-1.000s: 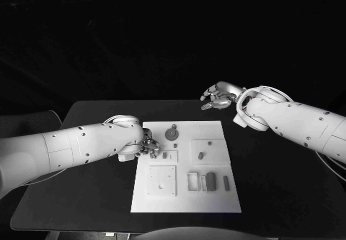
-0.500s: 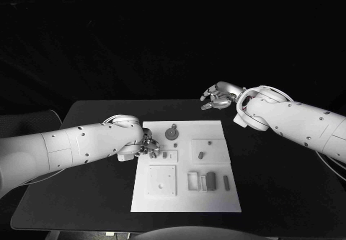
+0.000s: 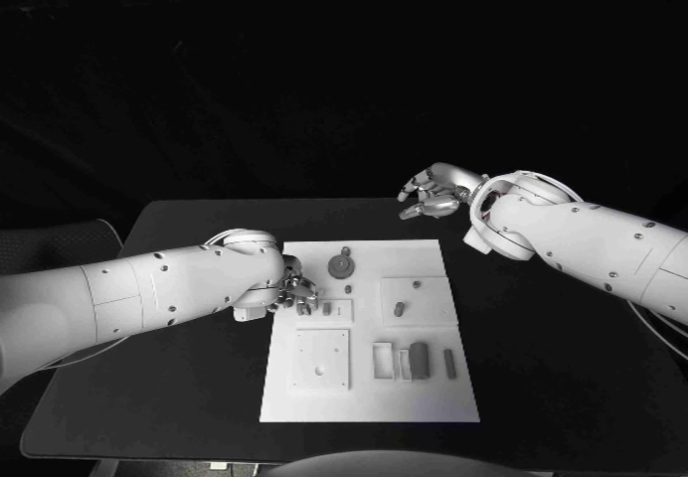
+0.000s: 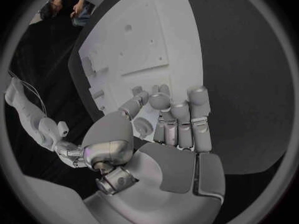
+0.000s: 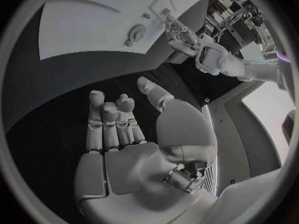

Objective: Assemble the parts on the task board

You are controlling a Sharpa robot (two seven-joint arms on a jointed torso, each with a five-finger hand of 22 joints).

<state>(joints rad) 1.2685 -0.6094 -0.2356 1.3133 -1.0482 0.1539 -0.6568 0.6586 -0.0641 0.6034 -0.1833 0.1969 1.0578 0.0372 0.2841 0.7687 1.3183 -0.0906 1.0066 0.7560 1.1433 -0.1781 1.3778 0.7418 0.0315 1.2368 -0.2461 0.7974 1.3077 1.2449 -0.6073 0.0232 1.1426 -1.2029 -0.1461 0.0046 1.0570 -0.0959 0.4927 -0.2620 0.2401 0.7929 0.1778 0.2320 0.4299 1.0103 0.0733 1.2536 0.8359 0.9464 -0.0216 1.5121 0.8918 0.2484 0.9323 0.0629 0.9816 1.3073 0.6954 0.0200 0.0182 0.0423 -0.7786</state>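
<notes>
From above, the white task board (image 3: 370, 333) lies in the middle of the black worktop (image 3: 187, 397). The left hand (image 3: 294, 291) sits at the board's left edge, fingers bent down toward a small grey part (image 3: 330, 309) just inside that edge; whether it touches or pinches anything there I cannot tell. Near the board's far edge lies a round disc part (image 3: 341, 265). Toward the board's right side stand two small pegs (image 3: 400, 309), and along its near edge a row of upright bar-shaped parts (image 3: 419, 360) sits beside a square raised plate (image 3: 321, 359). The right hand (image 3: 433, 194) hangs beyond the board's far right corner, well apart from it, over bare worktop, fingers loosely curled with nothing in them.

From the left wrist, the left hand (image 4: 168, 124) lies with its fingers side by side and bent over the board (image 4: 149, 40), their tips at the board's edge; a grasp cannot be made out.

From the right wrist, the right hand (image 5: 124, 129) is spread and empty above dark worktop, off the board (image 5: 81, 25), where the disc part (image 5: 135, 34) lies. The left hand (image 5: 176, 31) reaches onto the board beside that disc.
</notes>
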